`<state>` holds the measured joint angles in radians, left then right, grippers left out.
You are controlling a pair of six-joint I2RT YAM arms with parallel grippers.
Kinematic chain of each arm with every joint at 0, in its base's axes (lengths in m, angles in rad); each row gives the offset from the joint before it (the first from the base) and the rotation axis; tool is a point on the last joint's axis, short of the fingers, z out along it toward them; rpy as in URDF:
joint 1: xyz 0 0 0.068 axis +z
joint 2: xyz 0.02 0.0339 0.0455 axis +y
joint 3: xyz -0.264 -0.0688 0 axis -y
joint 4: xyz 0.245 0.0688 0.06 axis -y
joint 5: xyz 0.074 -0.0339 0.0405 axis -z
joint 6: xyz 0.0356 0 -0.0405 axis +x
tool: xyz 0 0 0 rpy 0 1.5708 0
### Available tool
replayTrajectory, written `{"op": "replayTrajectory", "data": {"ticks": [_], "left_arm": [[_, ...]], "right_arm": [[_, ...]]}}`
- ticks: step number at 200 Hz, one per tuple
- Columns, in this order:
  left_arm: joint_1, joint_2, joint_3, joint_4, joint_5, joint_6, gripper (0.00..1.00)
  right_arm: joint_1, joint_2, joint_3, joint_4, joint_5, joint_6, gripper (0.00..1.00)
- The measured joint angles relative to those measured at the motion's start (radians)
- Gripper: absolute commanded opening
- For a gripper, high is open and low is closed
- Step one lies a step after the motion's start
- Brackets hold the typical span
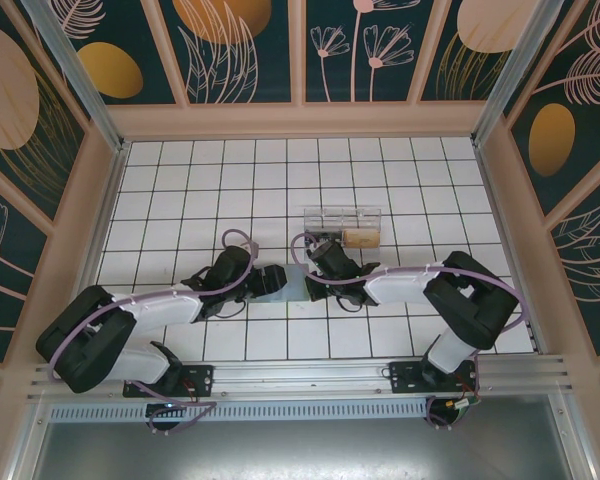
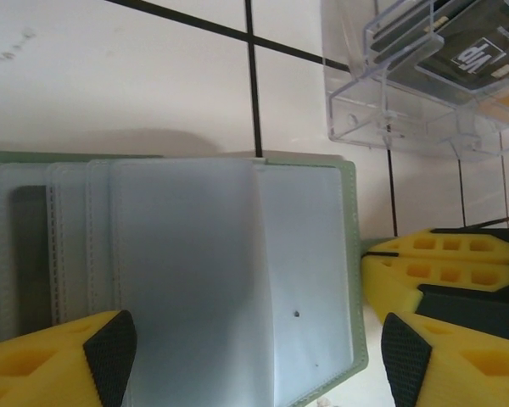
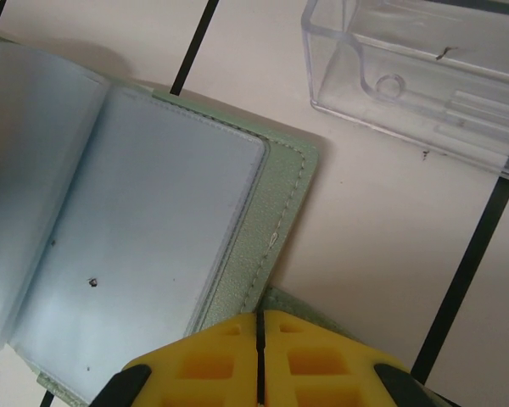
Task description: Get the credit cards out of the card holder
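Observation:
The card holder [image 1: 292,284] lies open on the tiles between my two grippers, grey-green with clear sleeves [image 2: 314,254]. My left gripper [image 2: 259,356] is open, its pads [image 2: 110,356] standing either side of the sleeves without closing on them. A dark shape [image 2: 30,254] shows through the leftmost sleeve; I cannot tell whether it is one of the credit cards. My right gripper [image 3: 259,320] is shut, its tips at the right edge of the card holder [image 3: 178,220], over a small green tab [image 3: 299,307]. Whether the tab is pinched I cannot tell. Both grippers [image 1: 272,282] [image 1: 310,272] meet at the holder.
A clear plastic box [image 1: 342,225] stands just beyond the holder, close to my right gripper. A dark card lettered VIP [image 2: 475,51] lies in the clear plastic box [image 3: 416,68]. Raised wooden walls border the white tiled table [image 1: 200,180].

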<state>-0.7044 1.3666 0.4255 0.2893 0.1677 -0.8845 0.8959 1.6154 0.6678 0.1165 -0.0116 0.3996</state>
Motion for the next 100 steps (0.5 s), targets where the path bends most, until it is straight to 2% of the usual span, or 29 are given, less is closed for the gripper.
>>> {"op": "replayTrajectory", "data": {"ticks": [100], "left_arm": [[0.004,0.009,0.0,0.091,0.143,-0.012,0.79]], "right_arm": [[0.005,0.007,0.005,0.007,0.004,0.0,0.09]]}}
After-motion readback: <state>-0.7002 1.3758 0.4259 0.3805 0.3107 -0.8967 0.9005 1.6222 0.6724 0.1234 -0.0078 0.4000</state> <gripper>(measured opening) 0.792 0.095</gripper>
